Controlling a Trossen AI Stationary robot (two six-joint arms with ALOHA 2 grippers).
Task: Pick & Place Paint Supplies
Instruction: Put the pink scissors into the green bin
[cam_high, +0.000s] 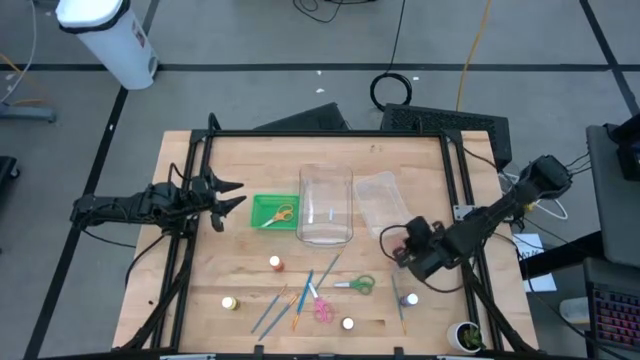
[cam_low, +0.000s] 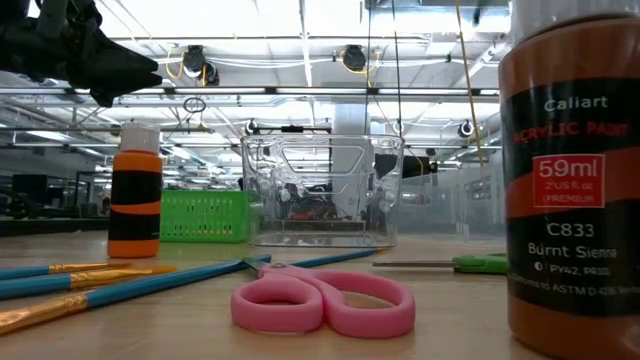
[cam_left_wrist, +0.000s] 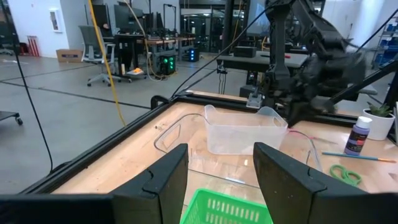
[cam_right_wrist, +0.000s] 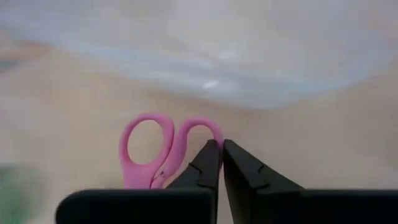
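Note:
My right gripper hangs slanting down over the table's right part, near the translucent white bin, and is shut on a pair of pink scissors. Another pink pair lies flat near the front edge among blue and orange brushes. Green scissors and small paint bottles rest on the wood. My left gripper waits open and level at the left, beside the green basket holding orange-handled scissors. The clear box stands in the middle. My right gripper pinches the rim of one pink handle ring between the free ends of its two fingers, slanting down from the table's right side. The second ring stands free beside the fingers. The gripper hides the blades. Whether the scissors are clear of the table, I cannot tell.
A purple bottle, a white-capped one and a yellow-capped one stand near the front. A thin brush lies by the purple bottle. A potted plant sits at the front right corner. A black frame rims the table.

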